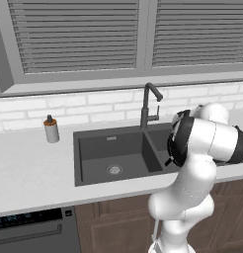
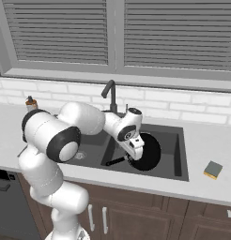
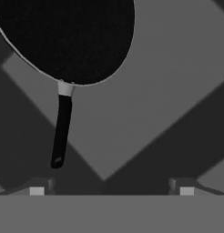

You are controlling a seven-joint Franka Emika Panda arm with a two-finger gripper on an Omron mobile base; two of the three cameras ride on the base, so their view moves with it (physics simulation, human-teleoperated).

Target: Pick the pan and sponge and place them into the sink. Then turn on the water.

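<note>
the pan [image 3: 68, 36] lies in the sink [image 2: 180, 154], its handle [image 3: 61, 132] pointing to 6 o'clock in the hand view; the gripper [image 3: 111, 186] is open, empty

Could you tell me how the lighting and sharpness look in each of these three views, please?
Left base view: even, soft light, no glare, the sink reads clearly. Right base view: equally flat, the pan a near-featureless black disc. Hand view: dim and grey, pan smooth black, edges sharp, fingers low at the bottom.

counter [image 2: 192, 187] bears sponge [image 2: 212, 169] and soap bottle [image 1: 51, 129].
</note>
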